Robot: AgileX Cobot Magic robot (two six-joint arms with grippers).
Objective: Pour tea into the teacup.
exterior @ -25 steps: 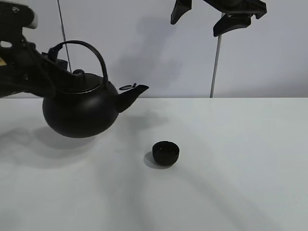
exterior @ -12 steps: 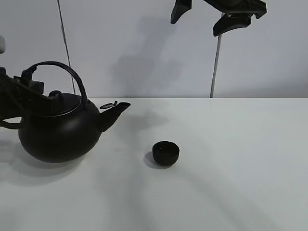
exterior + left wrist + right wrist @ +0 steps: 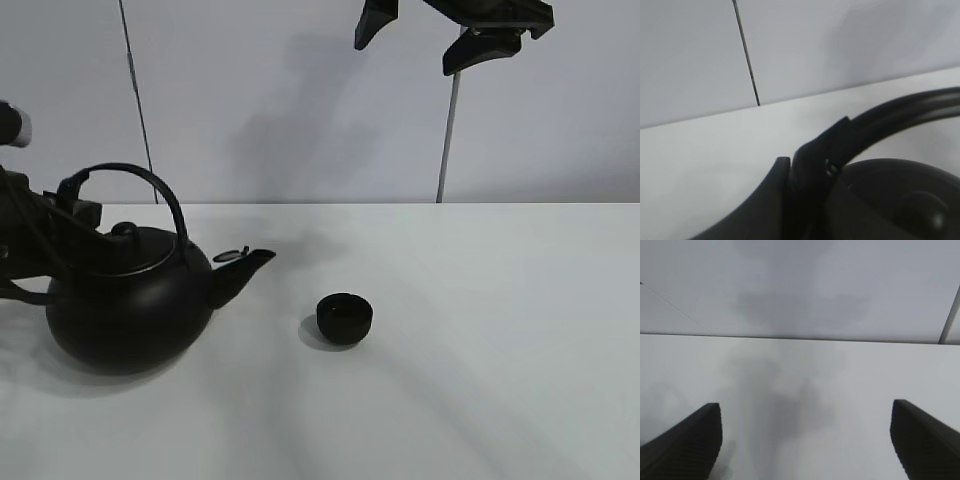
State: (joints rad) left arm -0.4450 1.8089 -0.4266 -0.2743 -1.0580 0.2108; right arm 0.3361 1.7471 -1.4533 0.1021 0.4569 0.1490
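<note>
The kettle [image 3: 130, 310] has dropped lower and now hangs just above the table [image 3: 480, 380] at the left, spout towards the teacup [image 3: 345, 318], which stands well apart to its right. The left gripper [image 3: 78, 208] reaches in low from the left edge, clamped on the kettle's handle. The right gripper [image 3: 450, 30] hangs high above, spread wide, holding nothing. Whether the teacup holds anything cannot be told.

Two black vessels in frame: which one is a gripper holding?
The kettle, the big one with the arched handle; the left gripper grips that handle. The small teacup sits alone on the table, untouched.
</note>
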